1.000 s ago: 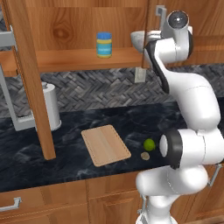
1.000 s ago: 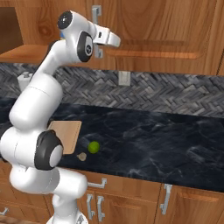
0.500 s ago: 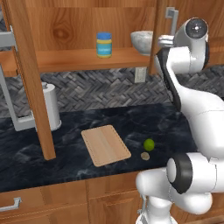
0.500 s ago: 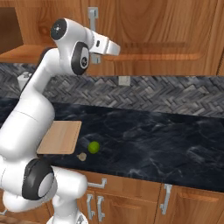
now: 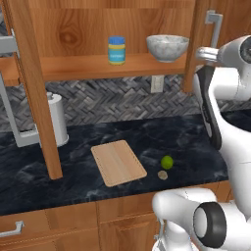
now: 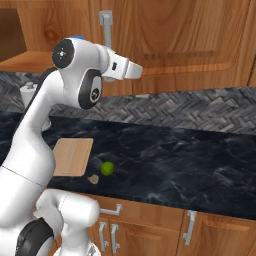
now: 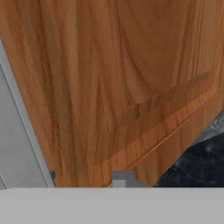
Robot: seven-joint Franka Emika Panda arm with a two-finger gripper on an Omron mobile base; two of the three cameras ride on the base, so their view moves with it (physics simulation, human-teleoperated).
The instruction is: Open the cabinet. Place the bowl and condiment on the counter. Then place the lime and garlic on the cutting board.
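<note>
- End effector beside the open cabinet door; jaw state cannot be told (tips hidden).
- Bowl near the shelf's right end: a careless reach clips that door.
- Lime near the counter's front edge could roll.

the claw tip is too small to judge its jaws.

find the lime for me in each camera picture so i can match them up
Left base view: the lime lies on the dark counter, right of the cutting board, with the garlic just in front of it.
Right base view: the lime sits lower left, right of the cutting board.
Hand view: not in it.
Shared landmark: the cutting board.
</note>
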